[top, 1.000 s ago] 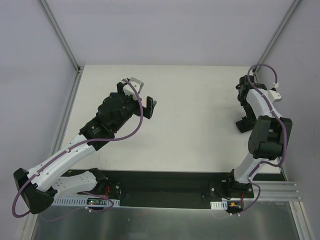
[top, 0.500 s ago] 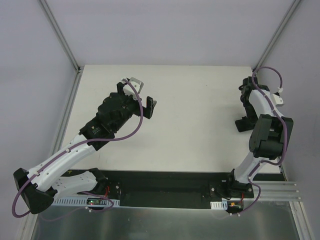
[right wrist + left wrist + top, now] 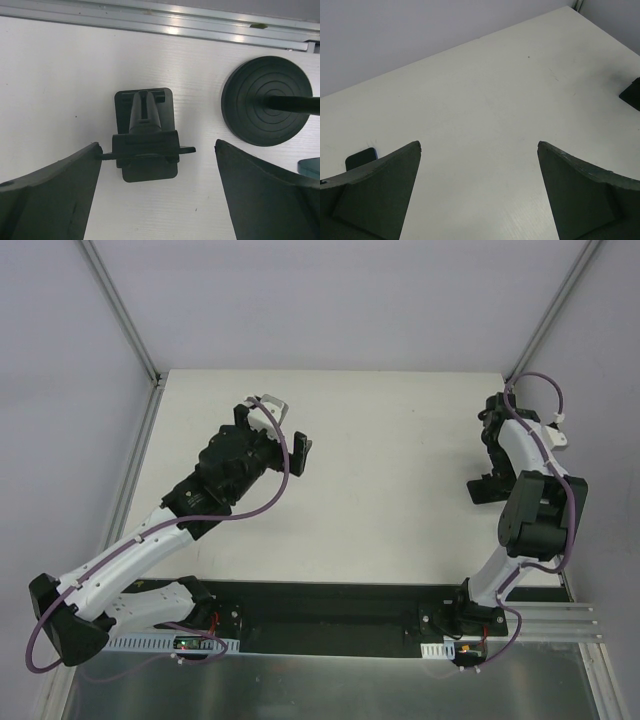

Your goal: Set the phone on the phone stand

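The phone stand [image 3: 145, 150] is a small matte black folding piece standing on the white table, directly below and between the fingers of my right gripper [image 3: 157, 144], which is open and apart from it. In the top view the stand [image 3: 484, 488] sits at the right side under my right gripper [image 3: 492, 462]. My left gripper [image 3: 479, 144] is open and empty over bare table at the left [image 3: 285, 432]. A dark rounded corner, apparently the phone [image 3: 361, 158], shows beside the left finger; the rest is hidden.
A round black disc base [image 3: 267, 100] with a rod stands right of the stand. An aluminium rail [image 3: 165, 20] edges the table beyond it. In the left wrist view a dark piece [image 3: 632, 94] shows at the right edge. Grey walls enclose the table [image 3: 400, 440].
My right wrist has shifted slightly back and right above the stand. My left gripper has edged slightly and stays open.
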Tool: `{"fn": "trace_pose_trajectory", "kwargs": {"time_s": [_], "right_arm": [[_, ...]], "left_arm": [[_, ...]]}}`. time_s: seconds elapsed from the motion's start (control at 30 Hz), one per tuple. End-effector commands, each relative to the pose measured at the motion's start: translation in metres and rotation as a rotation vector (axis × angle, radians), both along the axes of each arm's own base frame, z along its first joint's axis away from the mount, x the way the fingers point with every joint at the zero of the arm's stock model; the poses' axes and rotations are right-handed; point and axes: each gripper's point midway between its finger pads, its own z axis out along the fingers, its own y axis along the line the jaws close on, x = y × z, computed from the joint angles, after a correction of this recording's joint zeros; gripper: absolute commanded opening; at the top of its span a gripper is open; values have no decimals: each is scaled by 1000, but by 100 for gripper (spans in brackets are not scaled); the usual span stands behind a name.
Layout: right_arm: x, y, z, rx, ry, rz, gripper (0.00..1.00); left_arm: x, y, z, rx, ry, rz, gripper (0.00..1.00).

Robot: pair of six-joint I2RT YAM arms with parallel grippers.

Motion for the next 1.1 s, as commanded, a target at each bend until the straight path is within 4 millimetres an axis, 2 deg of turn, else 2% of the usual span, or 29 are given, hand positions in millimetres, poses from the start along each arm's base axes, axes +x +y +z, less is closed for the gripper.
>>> {"fn": "trace_pose_trajectory", "kwargs": {"time_s": [0.0, 0.07, 0.13, 0.17, 0.27, 0.3, 0.33, 0.37, 0.4, 0.43, 0.47, 0.5, 0.53, 0.57, 0.6, 0.67, 0.7, 0.73, 0.77, 0.8, 0.83, 0.87, 0.9, 0.97, 1.0, 1.03, 1.07], "right_arm": [[0, -1, 61, -113, -60, 68, 96], [3, 6, 77, -160, -68, 122, 96], [7, 21, 94, -221, -64, 195, 96], [13, 41, 101, -238, -76, 268, 96], [24, 74, 118, -305, -67, 455, 96], [31, 108, 121, -310, -81, 578, 96], [33, 124, 124, -321, -93, 650, 96], [32, 161, 119, -295, -71, 819, 96], [30, 182, 112, -256, -68, 937, 96], [33, 209, 118, -198, -152, 1047, 96], [17, 252, 88, -32, -139, 1261, 96], [8, 275, 81, 55, -168, 1361, 99], [4, 299, 90, 121, -264, 1451, 99], [-22, 330, 68, 234, -243, 1587, 98], [-32, 343, 66, 247, -249, 1661, 97], [-57, 365, 61, 260, -233, 1779, 96], [-68, 368, 50, 266, -200, 1812, 96], [-76, 371, 49, 282, -195, 1836, 96], [-86, 377, 46, 315, -190, 1864, 96], [-93, 374, 36, 327, -169, 1860, 96], [-99, 380, 42, 362, -216, 1887, 96], [-104, 383, 39, 383, -227, 1905, 96], [-106, 382, 41, 384, -244, 1912, 96], [-110, 378, 46, 366, -277, 1920, 96], [-110, 375, 48, 351, -280, 1921, 96], [-113, 371, 52, 339, -286, 1926, 96], [-113, 367, 55, 319, -290, 1928, 96]], "left_arm": [[9, 2, -2, 30, -26, 51, 99], [12, 5, -6, 37, -21, 73, 99], [15, 6, -10, 40, -25, 90, 99], [17, 7, -14, 47, -22, 100, 99], [26, 13, -22, 62, -13, 149, 99], [30, 13, -29, 67, 6, 157, 99], [33, 15, -30, 60, 14, 167, 99], [39, 24, -37, 64, 43, 196, 99], [45, 28, -44, 34, 84, 222, 99], [47, 25, -44, -3, 123, 183, 99], [60, 53, -56, -23, 186, 255, 99], [63, 62, -67, -91, 270, 281, 99], [64, 65, -73, -131, 328, 256, 99], [70, 80, -79, -163, 366, 287, 98], [79, 113, -92, -205, 425, 382, 98], [86, 136, -100, -255, 483, 411, 99], [94, 168, -113, -266, 516, 484, 99], [98, 180, -116, -278, 530, 498, 99], [100, 183, -120, -306, 569, 469, 99], [106, 196, -140, -315, 630, 482, 99], [113, 217, -142, -336, 652, 510, 99], [118, 223, -150, -342, 689, 500, 99], [123, 225, -179, -339, 785, 470, 99], [134, 222, -176, -384, 866, 380, 99], [136, 213, -197, -394, 944, 300, 99], [145, 212, -192, -389, 939, 276, 99], [147, 211, -199, -386, 961, 273, 99]]}}
